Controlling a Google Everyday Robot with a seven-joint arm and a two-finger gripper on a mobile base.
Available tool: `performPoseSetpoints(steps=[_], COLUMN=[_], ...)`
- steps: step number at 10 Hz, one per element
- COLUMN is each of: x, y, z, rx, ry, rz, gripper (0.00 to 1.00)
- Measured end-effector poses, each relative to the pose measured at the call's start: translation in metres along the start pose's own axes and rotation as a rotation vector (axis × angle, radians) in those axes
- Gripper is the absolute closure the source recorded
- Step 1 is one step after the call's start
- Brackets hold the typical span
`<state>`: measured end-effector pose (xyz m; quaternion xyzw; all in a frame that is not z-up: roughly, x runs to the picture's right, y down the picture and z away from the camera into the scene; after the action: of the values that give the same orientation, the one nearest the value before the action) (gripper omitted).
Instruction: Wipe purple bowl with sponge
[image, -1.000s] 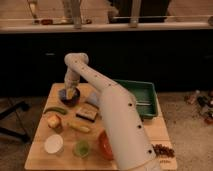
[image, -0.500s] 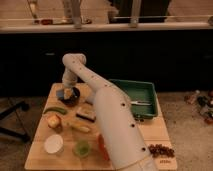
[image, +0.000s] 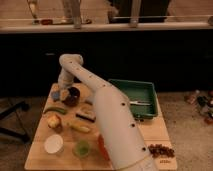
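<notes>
While the white arm (image: 107, 117) reaches up from the bottom of the camera view and bends over at its elbow near the far left of the wooden table (image: 150, 130), the gripper (image: 63, 90) hangs down just left of the purple bowl (image: 71, 96), close to its rim; it is clenched, but whether it is holding something thin I cannot tell, and the sponge is not something I can pick out. That bowl stands upright toward the back left corner of the board (a small blue thing (image: 55, 94) lies just beside the gripper on its left). In front of the bowl lie a green pepper-like piece (image: 54, 109), a flat tan block with a dark front side, a roundish yellow-red fruit (image: 53, 121) and a yellow strip (image: 80, 128). Nearer the front edge sit a white cup (image: 53, 144) and a small green bowl (image: 82, 148). A green tray (image: 150, 97) rests at the table's right rear, with a slim utensil (image: 140, 103) inside it.
</notes>
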<state>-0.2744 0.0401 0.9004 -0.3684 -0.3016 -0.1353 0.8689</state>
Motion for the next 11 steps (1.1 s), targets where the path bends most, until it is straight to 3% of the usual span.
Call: performPoseSetpoints(steps=[5,11], x=[0.018,0.036], y=[0.024,0.005], z=[-0.006,-0.018], rx=[-0.039,-0.015], ry=[0.027,0.081], rz=[0.061,0.058], gripper=[1.0,1.0])
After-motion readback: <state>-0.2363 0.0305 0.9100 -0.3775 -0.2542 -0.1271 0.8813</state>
